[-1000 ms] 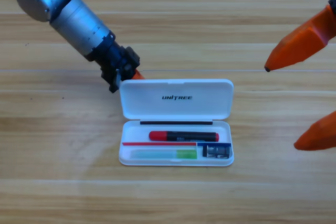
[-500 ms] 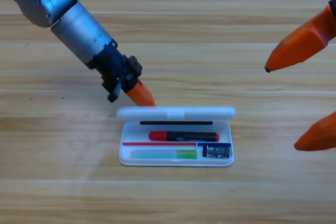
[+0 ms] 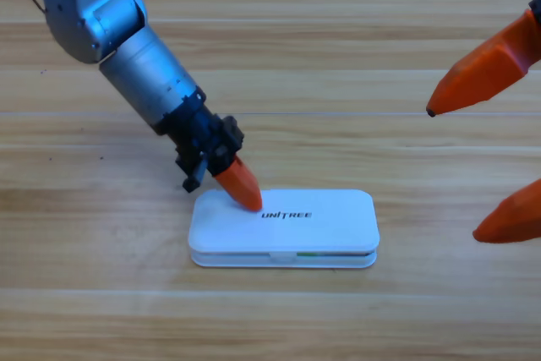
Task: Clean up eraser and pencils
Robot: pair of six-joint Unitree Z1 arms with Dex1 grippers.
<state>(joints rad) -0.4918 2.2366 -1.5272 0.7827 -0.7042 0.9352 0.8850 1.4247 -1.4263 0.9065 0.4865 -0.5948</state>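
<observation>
The white case lies almost shut on the table, its lid still slightly raised at the front, with the printed name facing up. My left gripper comes in from the upper left. Its orange jaws are together in one wedge, and the tip rests on the lid's left part. The eraser is hidden inside the almost shut case. So are the pencils, apart from a thin green sliver at the front seam. My right gripper waits at the right edge of the picture, open, with nothing between its jaws.
The wooden table stretches around the case. The left arm's grey body crosses the upper left of the table.
The lid went from standing open to almost shut over the tray. My left gripper moved down and right, from behind the lid onto its top. The right gripper held still.
</observation>
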